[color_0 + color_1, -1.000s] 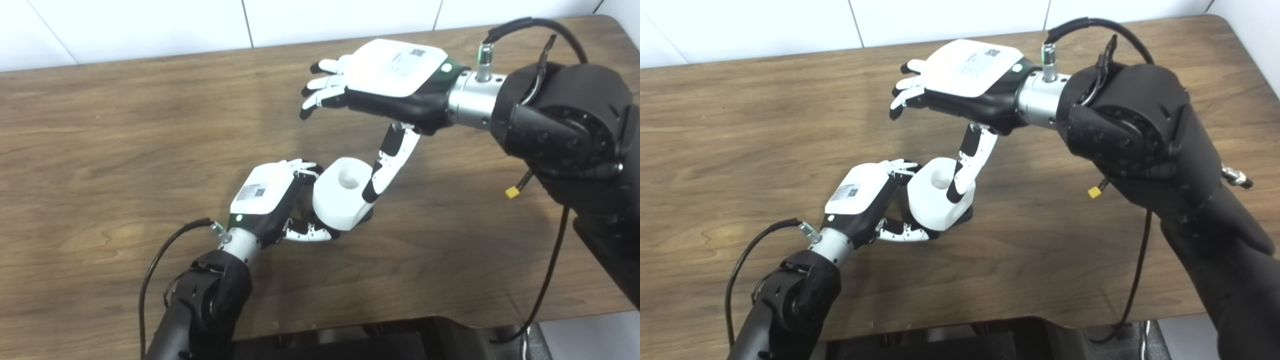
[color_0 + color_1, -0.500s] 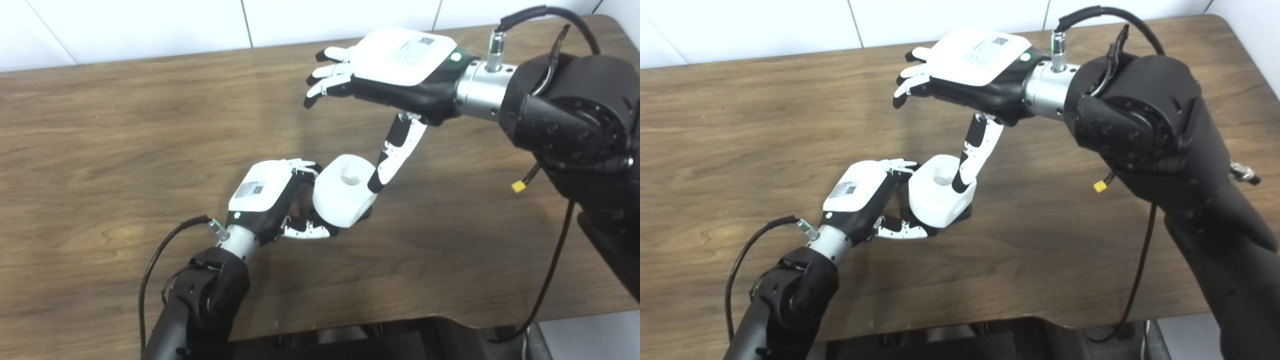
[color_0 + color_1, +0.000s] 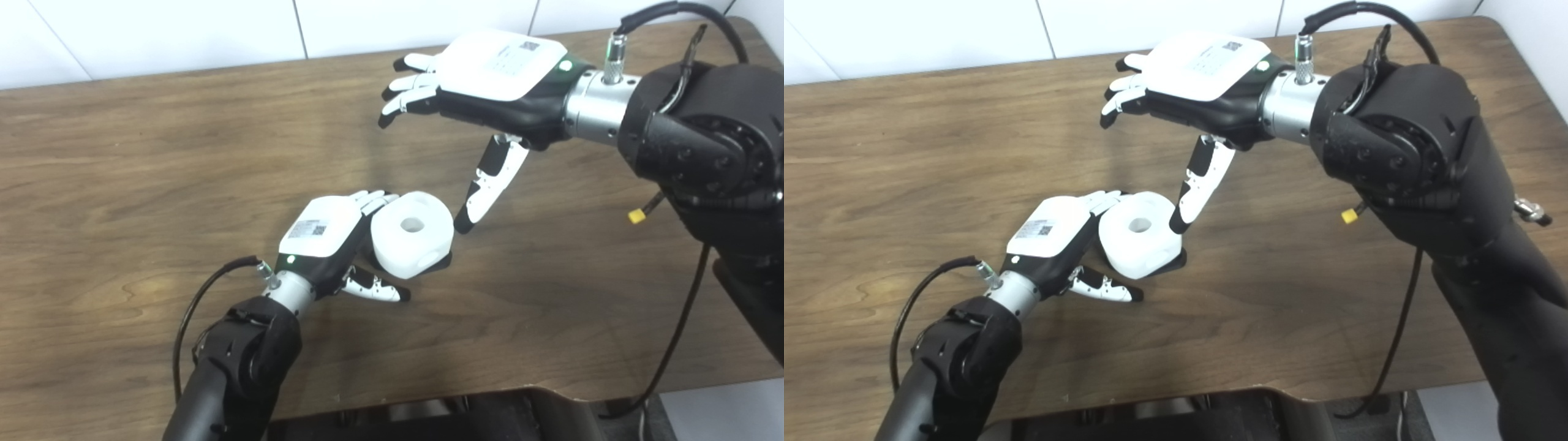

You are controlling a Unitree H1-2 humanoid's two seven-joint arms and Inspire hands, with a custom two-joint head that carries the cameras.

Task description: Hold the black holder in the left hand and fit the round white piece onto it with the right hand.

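Observation:
The round white piece (image 3: pixel 411 242) with a hole in its top sits on the black holder (image 3: pixel 440 261), of which only a dark edge shows under it, on the wooden table (image 3: pixel 122 153). My left hand (image 3: pixel 321 236) is right beside the piece on its left. Its fingers (image 3: pixel 373 199) lie against the piece's far side, and its thumb (image 3: pixel 376 289) is stretched out in front, apart from the piece. My right hand (image 3: pixel 490 79) hovers open above and to the right. Its thumb (image 3: pixel 487 190) points down, its tip just clear of the piece.
A black cable (image 3: pixel 202 294) runs from my left wrist over the table. Another cable with a yellow tag (image 3: pixel 637 215) hangs from my right forearm. A white tiled wall (image 3: pixel 184 24) stands behind the table's far edge.
My right hand has risen and drawn back to the right, and its thumb has come off the white piece. The piece has settled more upright. My left thumb has uncurled from under it.

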